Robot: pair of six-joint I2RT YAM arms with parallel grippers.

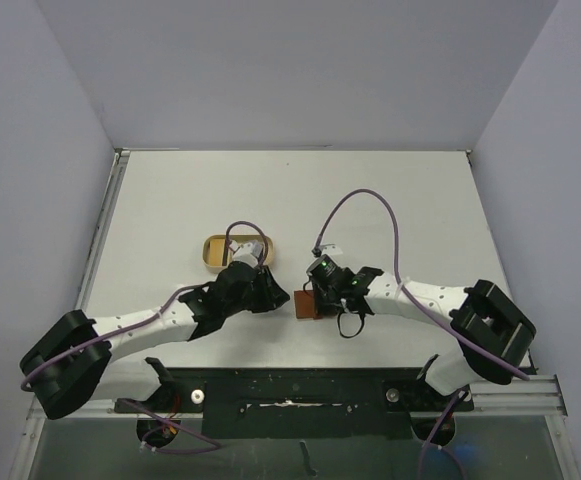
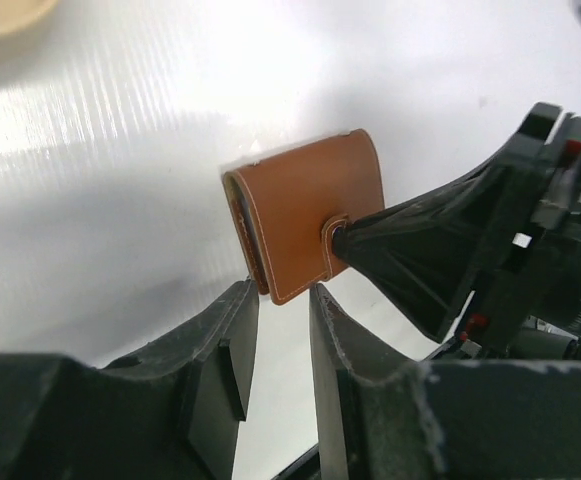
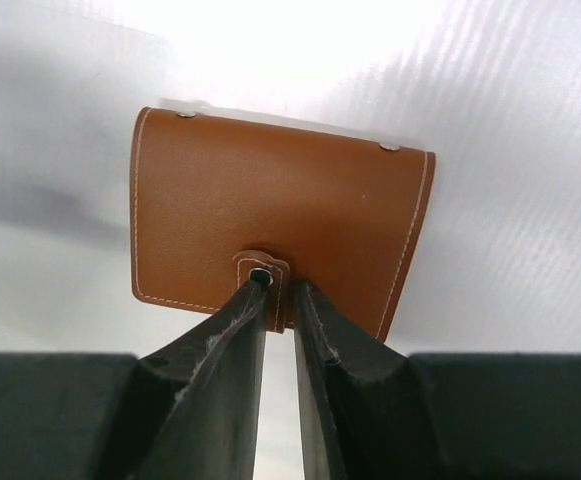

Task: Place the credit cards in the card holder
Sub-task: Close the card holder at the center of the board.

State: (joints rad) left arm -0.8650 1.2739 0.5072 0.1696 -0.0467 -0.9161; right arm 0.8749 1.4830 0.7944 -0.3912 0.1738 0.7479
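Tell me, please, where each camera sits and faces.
Top external: above and behind the robot, looking down on the table; left arm and right arm show.
Left wrist: on the left arm, looking past the left tool at the card holder.
Right wrist: on the right arm, looking past the right tool at its snap tab.
Shared: all three show the card holder; left wrist also shows the right tool.

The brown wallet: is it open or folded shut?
Folded shut. The card holder shows only plain outer leather, its halves together, the snap tab lapped over its edge between the right gripper fingertips.
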